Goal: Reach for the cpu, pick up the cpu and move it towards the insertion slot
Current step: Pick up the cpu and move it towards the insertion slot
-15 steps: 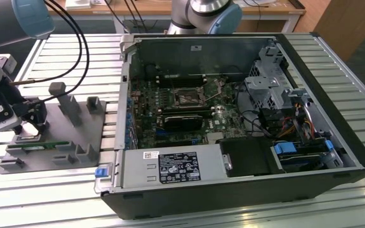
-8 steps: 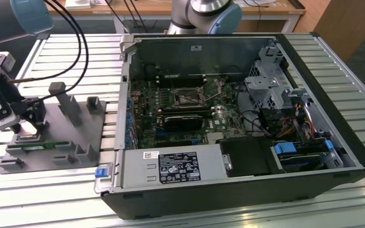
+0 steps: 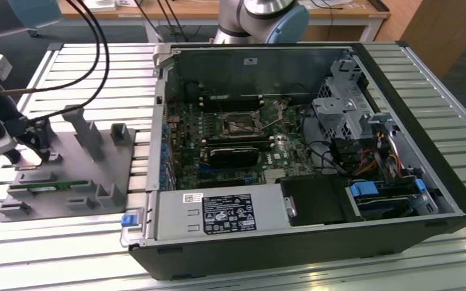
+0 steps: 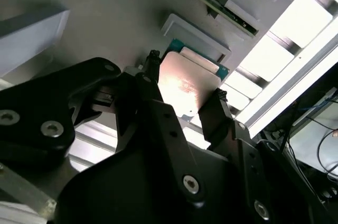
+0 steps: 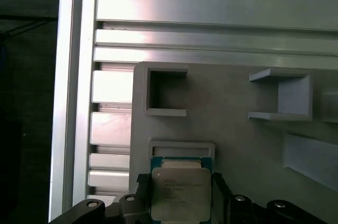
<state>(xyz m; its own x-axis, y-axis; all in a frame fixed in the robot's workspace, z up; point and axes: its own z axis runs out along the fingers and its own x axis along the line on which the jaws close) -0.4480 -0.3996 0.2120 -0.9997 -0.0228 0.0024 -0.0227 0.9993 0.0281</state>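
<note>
The cpu, a silver square chip with a green rim, lies at the edge of the grey fixture plate at the exterior view's left. My gripper is down over it, and its black fingers press against two opposite edges of the cpu; it is shut on the chip. I cannot tell whether the chip is lifted off its rest. The insertion slot, a dark square socket in a silvery frame, sits on the motherboard inside the open computer case, far to the exterior view's right of my gripper.
A green memory stick lies on the fixture plate among upright grey blocks. Black cables hang over the slatted aluminium table. Inside the case are a black card, a drive cage and wire bundles.
</note>
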